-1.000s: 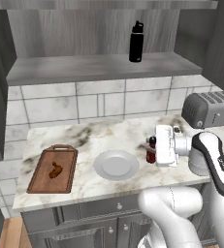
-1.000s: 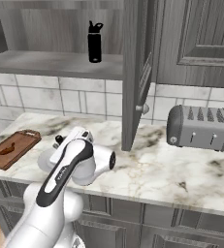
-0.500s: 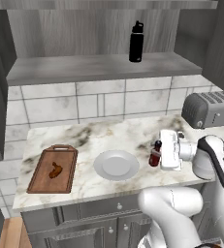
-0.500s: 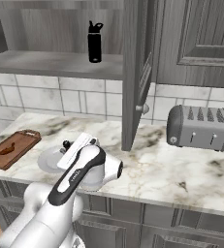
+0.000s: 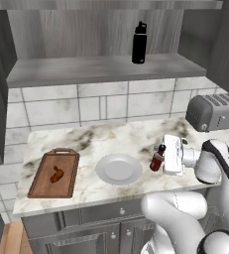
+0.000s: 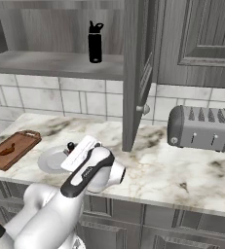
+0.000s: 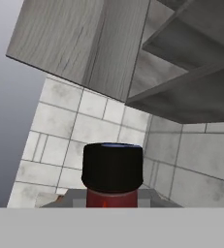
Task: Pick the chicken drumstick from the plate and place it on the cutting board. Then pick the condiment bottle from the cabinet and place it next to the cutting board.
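1. Left base view: the condiment bottle (image 5: 157,158) is tilted just right of the plate (image 5: 119,168), held at the gripper (image 5: 161,158), whose jaws are clamped on it.
2. Hand view: the bottle's dark cap (image 7: 113,167) sits low and centred.
3. The chicken drumstick (image 5: 56,174) lies on the cutting board (image 5: 55,174), near the desk's (image 5: 111,139) left edge.
4. Bare desk lies behind the plate; a toaster (image 5: 215,112) stands far right.
5. A black bottle (image 5: 139,43) stands on the cabinet (image 5: 101,69) shelf.

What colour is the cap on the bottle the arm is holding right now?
Black, on the red condiment bottle; the hand view shows it best.
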Controlling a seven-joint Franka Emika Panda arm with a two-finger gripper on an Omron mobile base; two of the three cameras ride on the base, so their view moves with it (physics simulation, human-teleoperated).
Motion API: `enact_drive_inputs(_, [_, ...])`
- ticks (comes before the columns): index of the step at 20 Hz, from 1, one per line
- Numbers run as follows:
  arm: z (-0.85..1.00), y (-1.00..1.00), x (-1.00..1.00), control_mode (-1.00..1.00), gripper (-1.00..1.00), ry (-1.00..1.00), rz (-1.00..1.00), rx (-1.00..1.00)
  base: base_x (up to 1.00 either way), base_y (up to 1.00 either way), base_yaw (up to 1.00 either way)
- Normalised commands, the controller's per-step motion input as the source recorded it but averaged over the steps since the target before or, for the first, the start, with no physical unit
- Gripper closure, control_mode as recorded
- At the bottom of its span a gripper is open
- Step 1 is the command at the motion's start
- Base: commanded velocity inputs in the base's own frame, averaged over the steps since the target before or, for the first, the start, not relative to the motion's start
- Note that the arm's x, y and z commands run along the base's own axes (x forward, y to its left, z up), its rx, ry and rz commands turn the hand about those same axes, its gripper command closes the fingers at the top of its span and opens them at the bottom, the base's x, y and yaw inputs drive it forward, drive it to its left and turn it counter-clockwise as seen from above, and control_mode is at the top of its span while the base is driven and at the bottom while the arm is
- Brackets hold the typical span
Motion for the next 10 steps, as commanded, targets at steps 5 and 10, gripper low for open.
enact_drive_inputs(5, [-0.12,0.0,0.11,-1.0,1.0,0.0,0.01,0.07,0.0,0.0,0.0])
enact_drive_inputs(10, [-0.19,0.0,0.1,-1.0,1.0,0.0,0.0,0.01,0.0,0.0,0.0])
